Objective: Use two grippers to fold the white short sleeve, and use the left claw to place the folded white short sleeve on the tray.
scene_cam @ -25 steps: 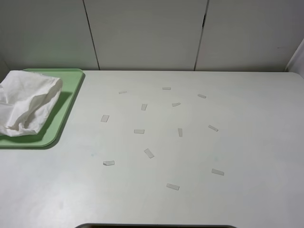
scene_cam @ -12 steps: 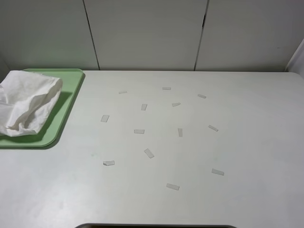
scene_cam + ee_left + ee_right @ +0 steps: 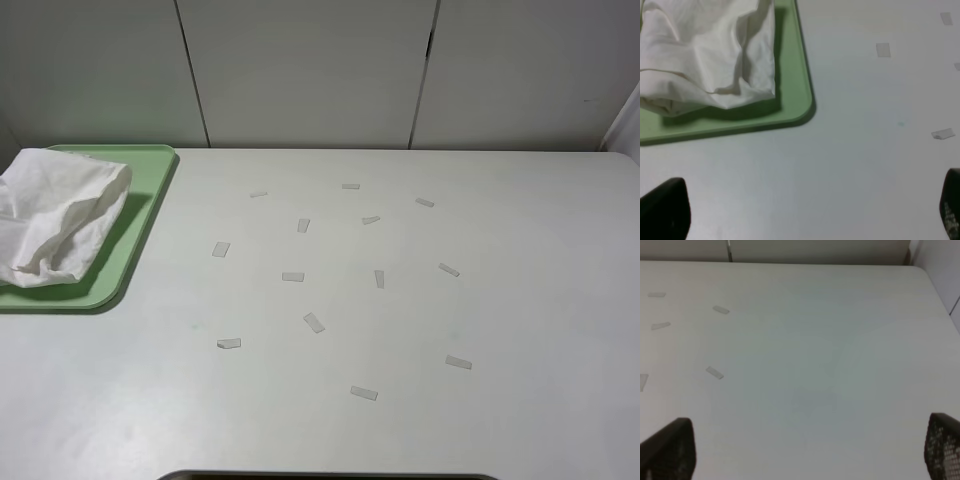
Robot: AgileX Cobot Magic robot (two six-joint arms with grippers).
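While the shirt [image 3: 55, 215] lies bunched and loosely folded on the green tray [image 3: 150, 190] at the table's [image 3: 520, 300] far left corner, both claws hang over bare tabletop with nothing in them. The left claw [image 3: 805, 212] has its fingers spread wide, just short of the tray's near corner. The right claw [image 3: 805, 447] is likewise spread wide, well apart from the tray. Small tape strips [image 3: 314, 322] dot the middle of the table.

Shirt: white short sleeve [image 3: 58, 215] lies on the tray [image 3: 148, 205], upper left of the frame.
Tape strips [image 3: 314, 322]: scattered mid-table [image 3: 540, 300], right of the tray.
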